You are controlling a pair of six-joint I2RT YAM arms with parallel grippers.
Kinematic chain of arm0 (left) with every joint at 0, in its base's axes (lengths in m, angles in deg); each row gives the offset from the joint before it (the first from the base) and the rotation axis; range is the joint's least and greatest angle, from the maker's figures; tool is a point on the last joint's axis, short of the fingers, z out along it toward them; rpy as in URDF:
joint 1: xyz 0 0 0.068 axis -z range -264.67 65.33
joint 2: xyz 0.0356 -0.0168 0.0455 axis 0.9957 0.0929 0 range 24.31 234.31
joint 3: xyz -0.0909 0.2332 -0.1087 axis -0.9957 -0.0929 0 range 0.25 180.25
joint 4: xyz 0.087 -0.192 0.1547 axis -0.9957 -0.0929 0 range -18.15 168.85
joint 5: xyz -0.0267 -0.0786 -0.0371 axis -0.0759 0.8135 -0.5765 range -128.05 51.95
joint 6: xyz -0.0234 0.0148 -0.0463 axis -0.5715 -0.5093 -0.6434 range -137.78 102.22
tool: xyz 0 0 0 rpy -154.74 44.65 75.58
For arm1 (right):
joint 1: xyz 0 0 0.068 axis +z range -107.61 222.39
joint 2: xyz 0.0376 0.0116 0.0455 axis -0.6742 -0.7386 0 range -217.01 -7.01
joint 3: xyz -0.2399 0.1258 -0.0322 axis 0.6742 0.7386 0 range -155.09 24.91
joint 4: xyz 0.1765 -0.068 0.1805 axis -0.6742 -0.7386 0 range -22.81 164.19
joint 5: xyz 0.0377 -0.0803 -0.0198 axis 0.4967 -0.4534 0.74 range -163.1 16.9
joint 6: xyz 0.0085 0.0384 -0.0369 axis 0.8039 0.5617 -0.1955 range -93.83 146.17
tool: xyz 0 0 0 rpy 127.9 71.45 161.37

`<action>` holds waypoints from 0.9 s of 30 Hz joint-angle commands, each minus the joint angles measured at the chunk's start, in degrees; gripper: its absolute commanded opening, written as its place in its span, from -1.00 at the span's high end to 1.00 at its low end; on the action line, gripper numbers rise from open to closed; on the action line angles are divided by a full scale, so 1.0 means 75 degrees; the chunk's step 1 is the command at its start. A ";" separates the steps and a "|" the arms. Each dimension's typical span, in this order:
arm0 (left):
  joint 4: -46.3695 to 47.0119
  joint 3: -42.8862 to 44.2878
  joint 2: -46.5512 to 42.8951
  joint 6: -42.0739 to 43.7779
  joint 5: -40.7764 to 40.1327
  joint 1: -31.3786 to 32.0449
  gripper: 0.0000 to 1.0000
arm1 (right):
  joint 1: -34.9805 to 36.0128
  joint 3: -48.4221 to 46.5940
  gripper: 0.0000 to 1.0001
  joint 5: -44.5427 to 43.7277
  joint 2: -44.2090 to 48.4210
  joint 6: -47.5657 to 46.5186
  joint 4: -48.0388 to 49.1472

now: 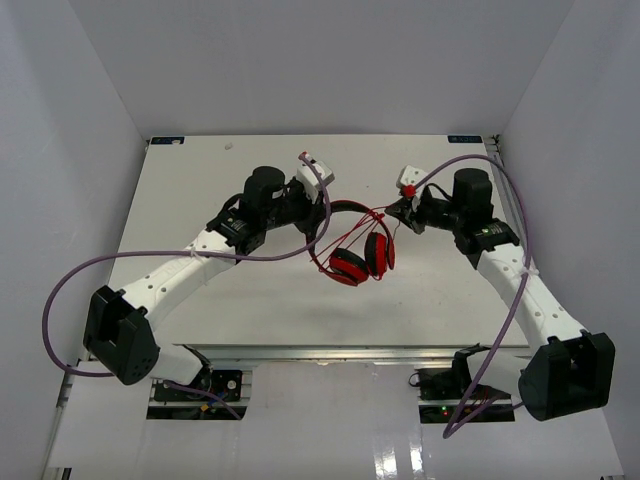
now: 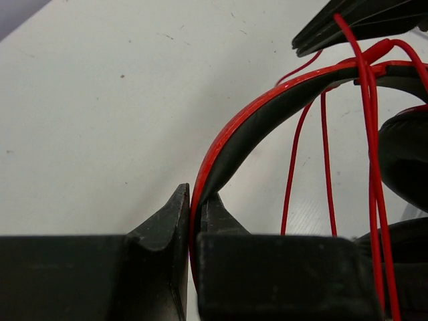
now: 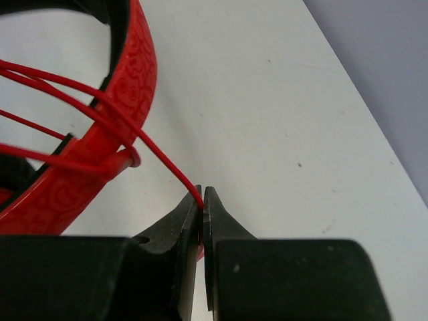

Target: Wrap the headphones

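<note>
Nearest us, thick purple robot cables point(image 1: 60, 300) are looping off both arms by the near edge of the table point(image 1: 200, 180), running up to the wrists, close to the work. Mid-table, the headphones point(image 1: 350, 266) are sitting between the two arms. The ear cups point(image 1: 378, 252) are pointing toward the near side and the headband point(image 2: 267, 114) is arching to the far side, its span running left to right. The left gripper point(image 2: 194, 200) is clamping the left end of that headband, jaws pinched tight on the red rim. The right gripper point(image 3: 202, 194) is nipping the thin red cable point(image 3: 167, 160) just right of the band, jaws all but together on it, and strands of cable are crossing over the band.
</note>
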 commanded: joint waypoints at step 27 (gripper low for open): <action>0.3770 0.0759 0.0158 -0.3820 -0.2835 0.0730 1.00 | -0.0353 0.1645 0.81 0.4728 -0.3872 1.4243 1.5523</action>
